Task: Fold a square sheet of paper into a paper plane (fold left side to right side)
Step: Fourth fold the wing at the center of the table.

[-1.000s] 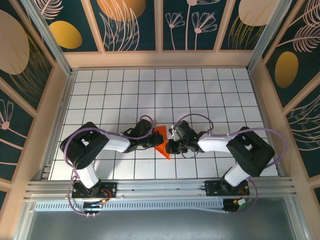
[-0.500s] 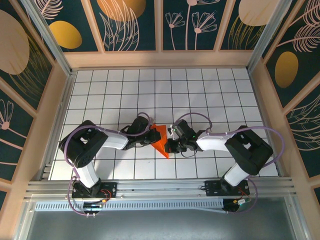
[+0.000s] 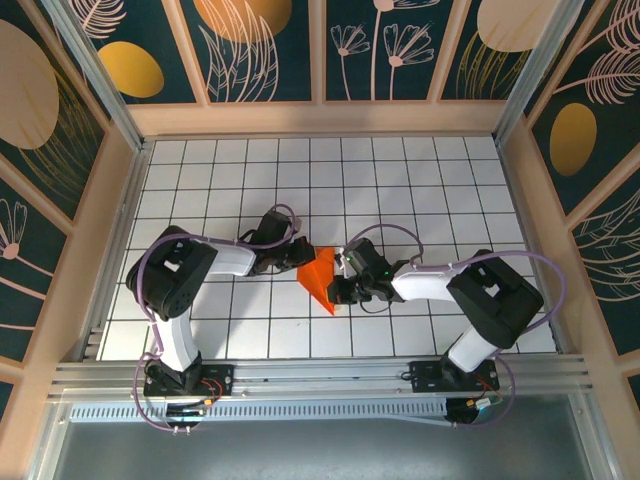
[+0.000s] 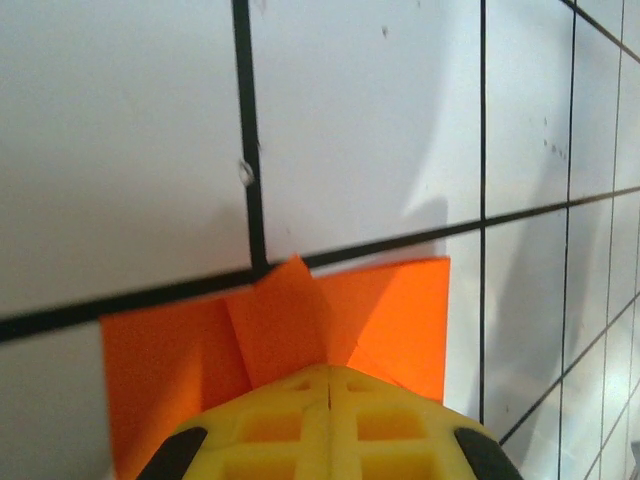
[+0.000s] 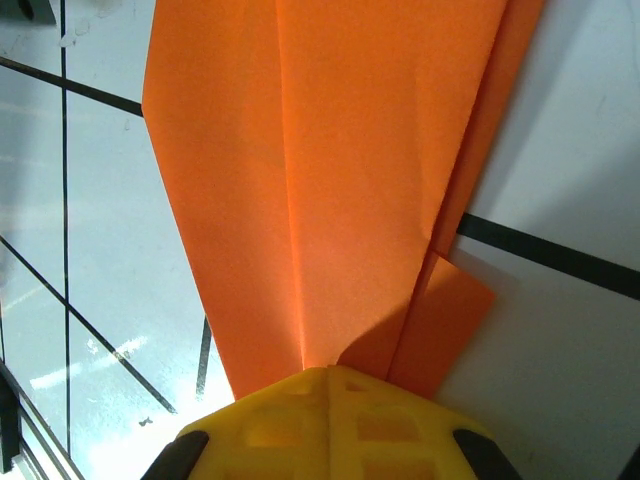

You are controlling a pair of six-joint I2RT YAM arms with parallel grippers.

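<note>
Left pincer (image 4: 328, 385) shut at the paper's (image 4: 380, 310) wide end. Right pincer (image 5: 328, 372) shut at the narrow end, long axis straight ahead of it. I can't confirm either grip.

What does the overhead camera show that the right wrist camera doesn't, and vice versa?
Overhead: the left arm and right arm flanking the folded bright orange paper, a pointed wedge on the white gridded table between patterned walls. Right wrist: the paper's long creases and layers, a small flap poking out, yellow jaws closed at its narrow end. Shared: the orange paper and black grid lines.
</note>
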